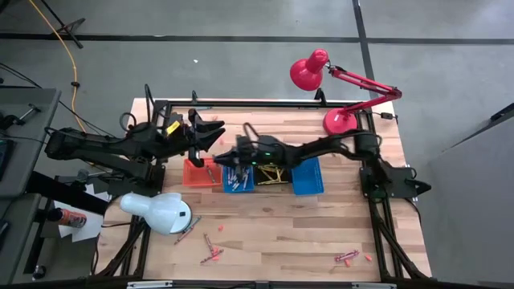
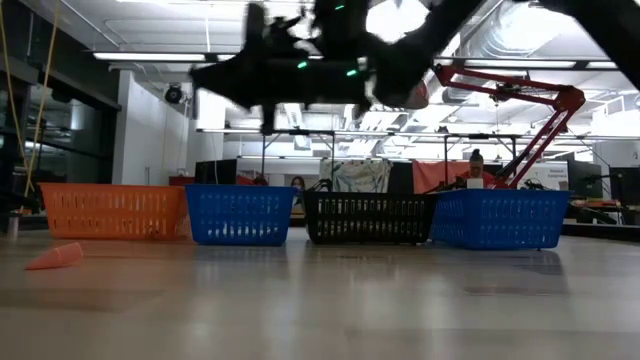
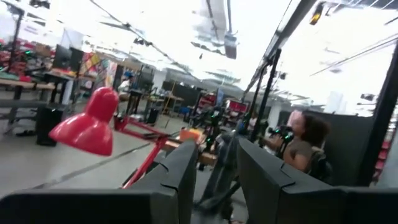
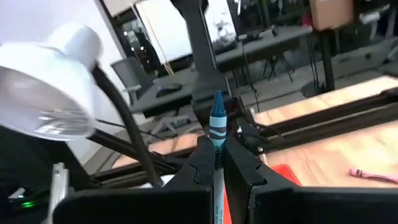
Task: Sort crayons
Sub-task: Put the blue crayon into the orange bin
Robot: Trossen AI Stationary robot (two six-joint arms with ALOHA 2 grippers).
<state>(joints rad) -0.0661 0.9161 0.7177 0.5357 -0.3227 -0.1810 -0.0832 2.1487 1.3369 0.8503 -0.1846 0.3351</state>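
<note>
wood table [image 1: 281,233], scattered crayons [image 1: 210,254]; right hand [image 4: 218,163] grasping blue crayon [image 4: 217,124]; left hand [image 3: 216,180] released.

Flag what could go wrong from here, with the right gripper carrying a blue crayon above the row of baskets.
1. The right gripper pinches the blue crayon near its middle, point sticking out; it may pivot or slip on release and miss.
2. The blue basket under it sits tight between the orange basket and the black basket, so a slightly off drop might land in a neighbour.
3. The left gripper hovers close by; the arms could bump.
</note>
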